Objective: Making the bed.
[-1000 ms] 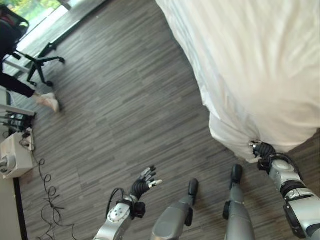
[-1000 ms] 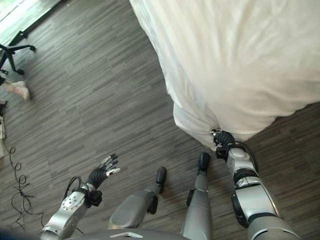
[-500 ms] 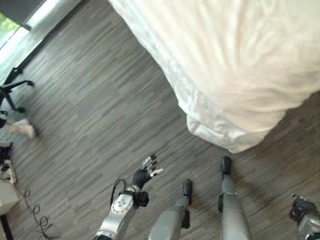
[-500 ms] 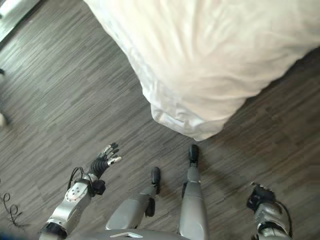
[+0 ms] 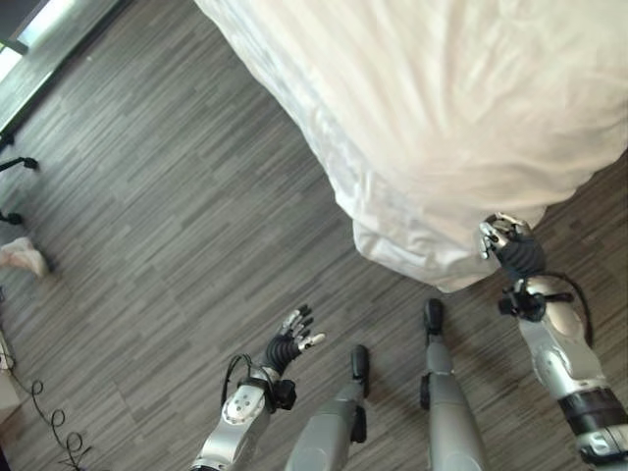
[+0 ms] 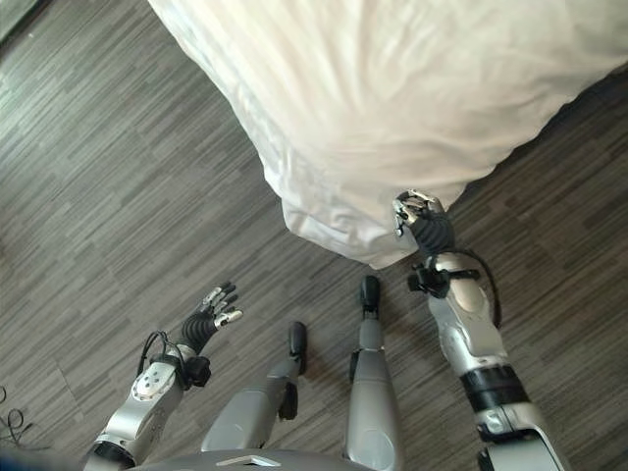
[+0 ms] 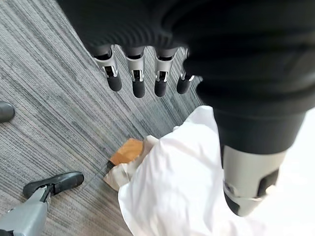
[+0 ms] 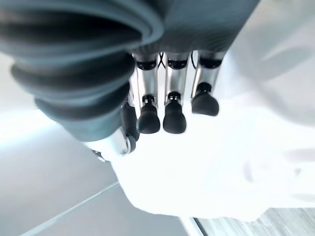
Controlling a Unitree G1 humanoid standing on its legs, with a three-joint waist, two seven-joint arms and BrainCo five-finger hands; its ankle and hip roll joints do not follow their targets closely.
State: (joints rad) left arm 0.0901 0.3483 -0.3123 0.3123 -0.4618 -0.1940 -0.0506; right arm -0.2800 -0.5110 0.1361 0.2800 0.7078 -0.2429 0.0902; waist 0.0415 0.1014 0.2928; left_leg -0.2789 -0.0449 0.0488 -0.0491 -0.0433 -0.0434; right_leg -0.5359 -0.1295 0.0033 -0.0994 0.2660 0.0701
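Bed (image 5: 471,88): occupies the scene from 12 to 3 o'clock, covered by a white duvet (image 6: 392,108) with soft creases. Its near corner hangs down toward the floor at about 4 o'clock, bunched into folds at the lowest point.

Right hand (image 5: 502,240): raised at 4 o'clock, up against the hanging corner of the duvet. In its own wrist view the fingers (image 8: 172,115) hang in a loose, slightly bent row with white cloth just past the dark tips; nothing is pinched or wrapped. Whether the tips actually touch the cloth cannot be told.

Left hand (image 5: 292,339): at 7 o'clock, held over bare floor, well apart from the bed. Fingers (image 7: 138,83) spread and straight, palm empty, holding nothing.

Bed leg (image 7: 127,151): a light wooden block seen from the left wrist, peeking out under the draped corner of the duvet, standing on the floor.

Floor (image 5: 177,196): dark grey wood-grain planks, running from 6 round to 11 o'clock.

Person's shoe (image 5: 22,257): pale, at 9 o'clock at the edge of the scene, far from both hands.

Chair base (image 5: 12,191): black legs, at about 10 o'clock, near the shoe.
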